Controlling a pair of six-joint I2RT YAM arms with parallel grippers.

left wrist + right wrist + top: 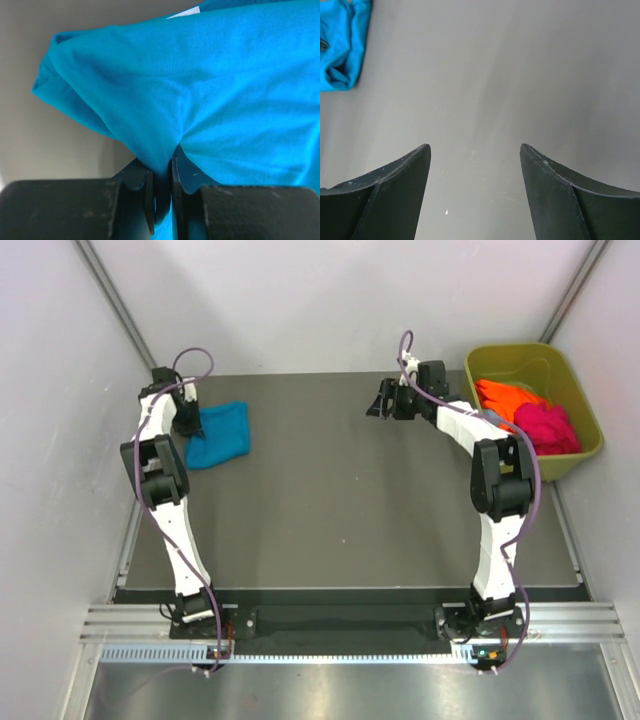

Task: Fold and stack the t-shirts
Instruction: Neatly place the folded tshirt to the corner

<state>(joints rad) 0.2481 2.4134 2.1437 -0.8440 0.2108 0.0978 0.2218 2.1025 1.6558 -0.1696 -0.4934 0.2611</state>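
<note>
Left fingers (149,187): narrow, pinching fold of teal-blue t-shirt (218,435), which lies folded at far left of tabletop (340,500); white neck label (184,13) shows at cloth's far edge in left wrist view. Right fingers (378,402): spread wide, gripping nothing, over far middle of tabletop. Orange t-shirt (503,398) and magenta-pink t-shirt (545,428): crumpled, touching, inside olive-green tub (585,455) at far right.
</note>
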